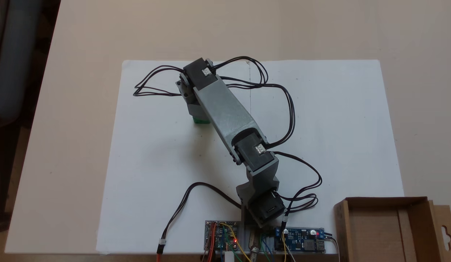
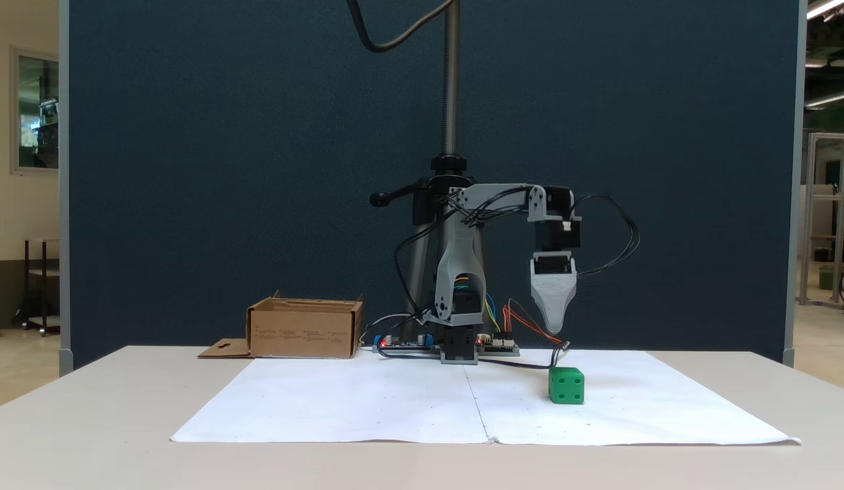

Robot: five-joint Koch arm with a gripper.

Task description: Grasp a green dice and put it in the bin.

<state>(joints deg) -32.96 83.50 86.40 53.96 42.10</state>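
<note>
The small bright green plastic dice (image 2: 566,385) sits on the white paper sheet (image 2: 367,401), directly under my grey claw (image 2: 553,329), apart from it. Whether the jaws are parted I cannot tell. I judge a straight, centred descent safest. The brown cardboard bin (image 2: 305,329) stands well apart.

Below the pale grey plastic end effector (image 2: 555,320) sits the small bright green plastic dice (image 2: 566,386) with darker sunken pips. It rests on a white paper sheet (image 2: 367,401) over the beige tabletop (image 2: 88,422). Well off to the end effector's side stands the plain brown cardboard bin (image 2: 305,331). Behind it hangs a dark blue fabric panel (image 2: 224,170), and black cables (image 1: 283,109) trail off the grey arm.
</note>
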